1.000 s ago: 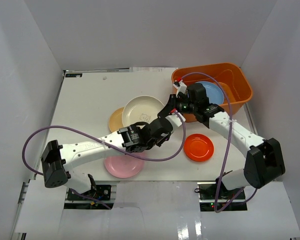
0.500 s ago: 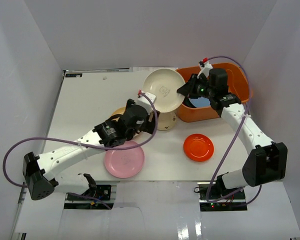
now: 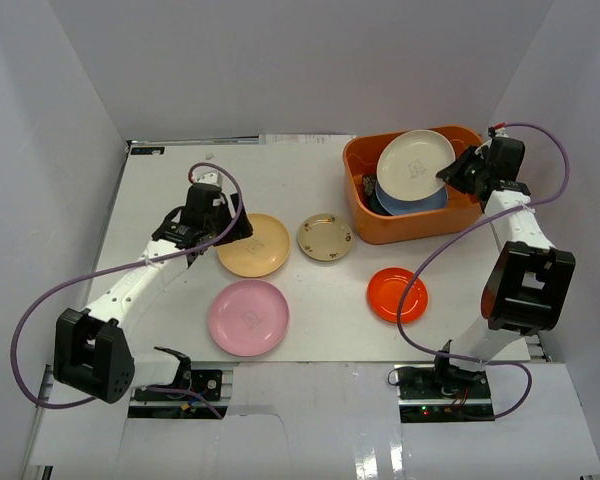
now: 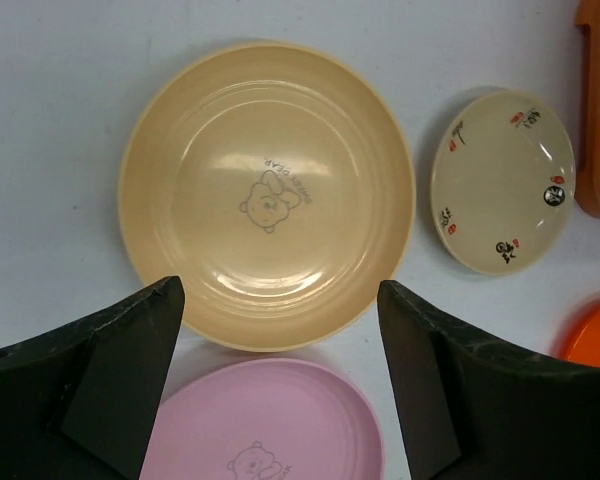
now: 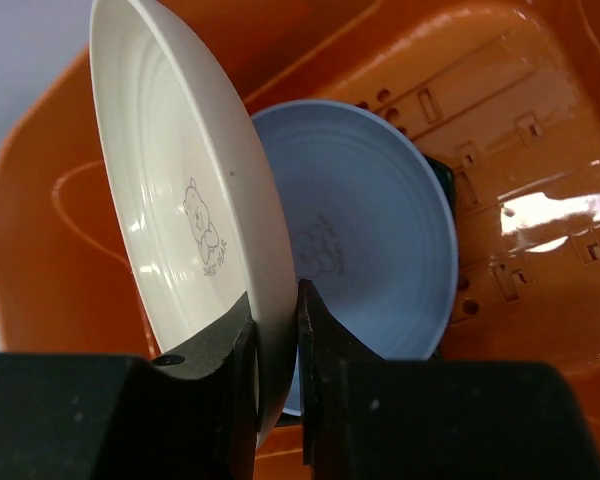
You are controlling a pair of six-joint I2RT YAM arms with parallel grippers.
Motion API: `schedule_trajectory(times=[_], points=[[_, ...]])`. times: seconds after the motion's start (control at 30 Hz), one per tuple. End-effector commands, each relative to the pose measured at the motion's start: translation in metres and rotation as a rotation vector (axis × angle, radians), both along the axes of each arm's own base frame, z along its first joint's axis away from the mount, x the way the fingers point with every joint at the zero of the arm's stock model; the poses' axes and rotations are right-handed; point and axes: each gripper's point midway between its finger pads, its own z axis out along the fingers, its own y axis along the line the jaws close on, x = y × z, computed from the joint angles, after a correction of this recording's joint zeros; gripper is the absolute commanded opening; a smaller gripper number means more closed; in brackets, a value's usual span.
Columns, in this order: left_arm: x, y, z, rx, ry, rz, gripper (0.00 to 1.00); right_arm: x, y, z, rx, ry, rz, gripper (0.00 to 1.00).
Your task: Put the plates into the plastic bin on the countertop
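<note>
My right gripper [image 5: 277, 300] is shut on the rim of a cream plate [image 5: 180, 200], which it holds tilted on edge over the orange plastic bin [image 5: 540, 150]. A blue plate [image 5: 370, 240] lies in the bin beneath it, on top of a dark dish. From above, the cream plate [image 3: 415, 165] stands over the bin [image 3: 410, 236] with the right gripper [image 3: 450, 172] at its right edge. My left gripper [image 4: 278, 300] hangs open and empty above the far left rim of a yellow plate [image 4: 268, 195] on the countertop [image 3: 170, 190].
A gold-rimmed tan plate [image 3: 325, 237] lies right of the yellow plate [image 3: 255, 246]. A pink plate [image 3: 247, 317] sits near the front edge and an orange-red plate [image 3: 395, 295] lies in front of the bin. White walls enclose the countertop.
The right gripper took the cream plate from the left gripper and carried it right, over the bin. The left gripper opened and its arm swung back left, over the yellow plate.
</note>
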Motion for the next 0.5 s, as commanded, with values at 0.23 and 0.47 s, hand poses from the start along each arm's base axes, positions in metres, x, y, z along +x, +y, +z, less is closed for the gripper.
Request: schedule_trajectory(times=[0.23,0.47], points=[[0.011,0.041,-0.054,-0.210,0.157,0.116,0.88,0.009,-0.023,-0.009,-0.066,0.014,-0.052,0.48],[0.027,0.035,-0.066,-0.248,0.200,0.096,0.88,0.000,-0.010,0.052,-0.098,-0.125,-0.001,0.90]])
